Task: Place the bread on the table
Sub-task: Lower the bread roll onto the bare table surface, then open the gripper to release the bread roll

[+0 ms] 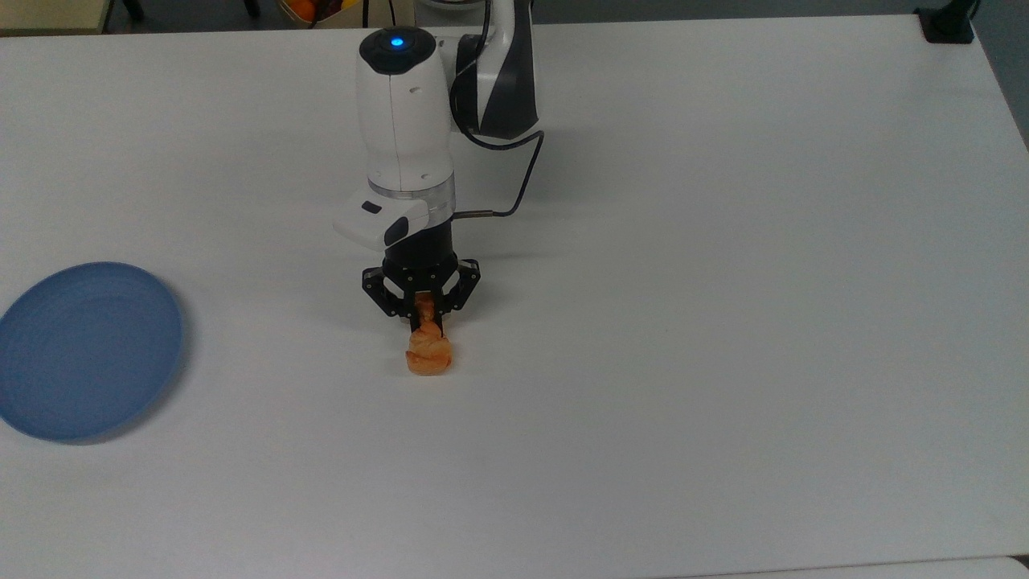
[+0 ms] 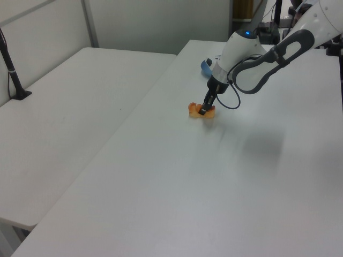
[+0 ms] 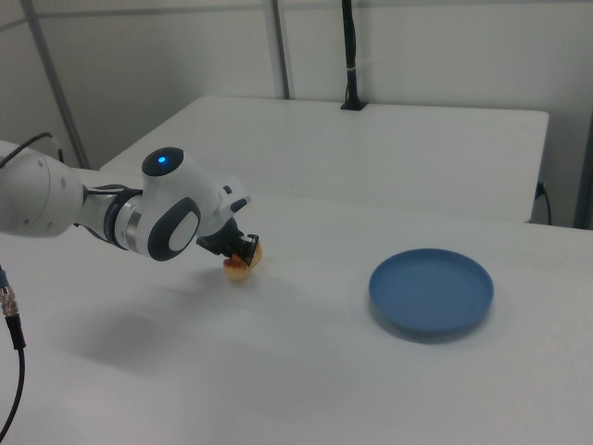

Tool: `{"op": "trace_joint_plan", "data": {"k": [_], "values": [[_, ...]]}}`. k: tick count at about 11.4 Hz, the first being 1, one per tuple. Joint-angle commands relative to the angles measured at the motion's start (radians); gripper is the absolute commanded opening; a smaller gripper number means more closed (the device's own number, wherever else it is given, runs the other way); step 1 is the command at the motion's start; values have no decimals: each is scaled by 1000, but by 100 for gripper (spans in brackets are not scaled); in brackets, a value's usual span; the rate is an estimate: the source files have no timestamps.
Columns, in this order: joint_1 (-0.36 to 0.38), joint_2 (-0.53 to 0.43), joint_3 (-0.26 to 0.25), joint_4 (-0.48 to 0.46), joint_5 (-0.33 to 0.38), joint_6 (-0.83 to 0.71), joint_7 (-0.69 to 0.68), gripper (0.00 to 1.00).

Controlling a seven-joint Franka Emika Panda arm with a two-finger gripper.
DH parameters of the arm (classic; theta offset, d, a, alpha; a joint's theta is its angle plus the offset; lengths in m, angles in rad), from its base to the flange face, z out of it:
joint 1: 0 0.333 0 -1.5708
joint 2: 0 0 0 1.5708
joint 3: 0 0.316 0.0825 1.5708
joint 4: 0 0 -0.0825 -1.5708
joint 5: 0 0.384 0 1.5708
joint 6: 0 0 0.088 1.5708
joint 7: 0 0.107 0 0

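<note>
The bread [image 1: 428, 355], a small golden-orange twisted pastry, lies low on the white table [image 1: 723, 322] near its middle. My gripper [image 1: 424, 322] points down at a slant over the bread's far end and is shut on the bread, with the pastry pinched between the two black fingers. The left view has the bread [image 2: 199, 111] under the gripper [image 2: 203, 110], seemingly touching the tabletop. In the right view the gripper [image 3: 246, 250] hides part of the bread [image 3: 238, 269].
A round blue plate [image 1: 88, 350] with nothing on it sits at the top view's left edge, well apart from the bread; it is also the blue plate [image 3: 431, 289] in the right view. A second white table [image 2: 69, 107] stands alongside.
</note>
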Motion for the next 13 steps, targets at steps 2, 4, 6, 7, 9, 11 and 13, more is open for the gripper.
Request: {"op": "trace_joint_plan", "data": {"k": [2,4,6,7,9,11,13], "values": [[-4,-17,4,-31,-1,10,-18,45],[-2,-17,4,-31,-1,10,-12,88],[-4,-19,4,-31,-1,10,-6,100],[-4,-20,4,-31,-1,10,-7,100],[-2,-20,4,-31,-1,10,-7,100],[-4,-27,4,-31,-1,1,-4,100],[-2,-69,4,-22,5,-83,72,100]]}}
